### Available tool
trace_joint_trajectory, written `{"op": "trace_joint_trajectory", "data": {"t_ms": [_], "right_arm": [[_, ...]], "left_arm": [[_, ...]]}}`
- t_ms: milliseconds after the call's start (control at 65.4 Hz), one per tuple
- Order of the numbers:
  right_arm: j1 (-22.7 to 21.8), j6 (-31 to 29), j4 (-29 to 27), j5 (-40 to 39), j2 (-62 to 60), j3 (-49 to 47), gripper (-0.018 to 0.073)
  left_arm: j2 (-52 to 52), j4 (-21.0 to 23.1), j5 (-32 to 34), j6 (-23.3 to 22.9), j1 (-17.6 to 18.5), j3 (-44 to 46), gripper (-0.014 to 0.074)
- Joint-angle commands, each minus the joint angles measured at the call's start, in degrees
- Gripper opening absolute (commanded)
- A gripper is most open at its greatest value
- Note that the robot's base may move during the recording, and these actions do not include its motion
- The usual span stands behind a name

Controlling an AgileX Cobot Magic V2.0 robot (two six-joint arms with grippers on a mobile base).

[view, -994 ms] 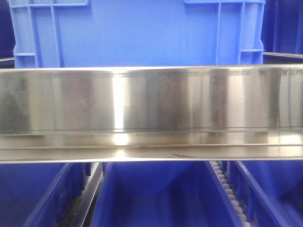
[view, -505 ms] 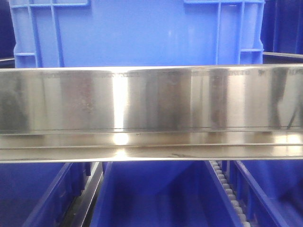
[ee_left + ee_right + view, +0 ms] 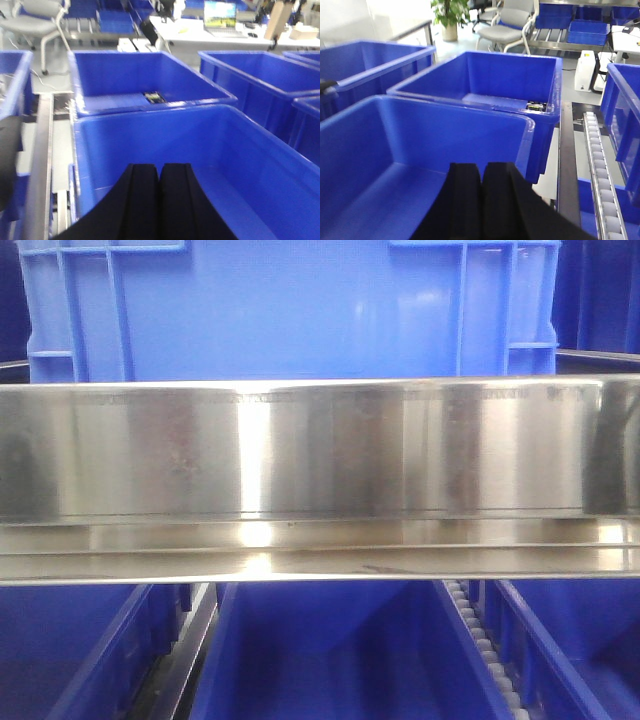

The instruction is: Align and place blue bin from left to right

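Now, the blue bin [image 3: 290,310] stands upright behind a shiny steel rail [image 3: 320,470] that crosses the front view and hides its lower wall, with darker bins [image 3: 320,660] below. The left gripper [image 3: 160,169] hovers over an open crate [image 3: 240,150] and the right gripper [image 3: 482,169] over a second crate [image 3: 395,145], both with fingers pressed together and holding nothing. Since a second ago the bin hasn't budged; only a dark reflection [image 3: 612,445] has grown at the rail's right end.

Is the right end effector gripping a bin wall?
No, the right end effector is shut on nothing, over the near bin's open inside.
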State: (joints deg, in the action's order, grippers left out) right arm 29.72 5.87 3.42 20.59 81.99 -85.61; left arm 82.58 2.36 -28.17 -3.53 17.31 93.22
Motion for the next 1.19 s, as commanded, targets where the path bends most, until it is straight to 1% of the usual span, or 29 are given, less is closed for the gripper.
{"op": "trace_joint_trajectory", "data": {"t_ms": [0,76,138,245,321,382,505,658,734,918,1055,1177], "right_arm": [[0.6,4.2,4.7,1.8,2.1,-3.4,-0.0132],[0.6,8.6,7.1,5.0,4.2,-6.4,-0.0132],[0.6,12.4,8.8,8.1,5.6,-9.4,-0.0132],[1.1,17.8,13.3,17.6,9.2,-15.4,-0.0132],[1.7,18.6,13.9,23.3,11.6,-19.8,-0.0132],[2.4,18.6,13.9,27.0,13.6,-22.8,-0.0132],[3.6,18.6,13.3,31.7,16.6,-27.3,-0.0132],[4.1,18.6,13.1,32.2,17.9,-27.9,-0.0132],[4.1,18.6,13.1,32.2,17.9,-27.9,-0.0132],[4.1,18.6,13.0,32.7,17.9,-27.9,-0.0132],[4.1,18.6,13.0,33.2,17.9,-27.9,-0.0132],[4.1,18.6,13.0,33.8,17.9,-27.9,-0.0132]], "left_arm": [[3.1,-4.2,-2.2,-4.1,1.2,4.4,-0.0111],[6.1,-8.9,-4.7,-8.7,1.3,7.8,-0.0111],[7.7,-10.9,-7.2,-11.7,1.3,9.8,-0.0111],[10.2,-15.2,-12.0,-18.6,1.3,13.5,-0.0111],[11.3,-17.0,-14.7,-21.1,1.3,15.6,-0.0111],[12.2,-17.3,-17.8,-22.6,1.3,17.3,-0.0111],[14.5,-17.4,-24.3,-22.7,1.3,21.0,-0.0111],[16.6,-18.2,-31.0,-22.7,1.3,23.1,-0.0111],[17.2,-18.4,-32.6,-22.7,1.3,23.6,-0.0111],[19.5,-18.5,-33.5,-22.8,1.4,27.0,-0.0111],[22.0,-18.3,-37.4,-22.8,1.4,31.3,-0.0111],[24.1,-18.3,-39.2,-22.8,1.4,34.4,-0.0111]]}}
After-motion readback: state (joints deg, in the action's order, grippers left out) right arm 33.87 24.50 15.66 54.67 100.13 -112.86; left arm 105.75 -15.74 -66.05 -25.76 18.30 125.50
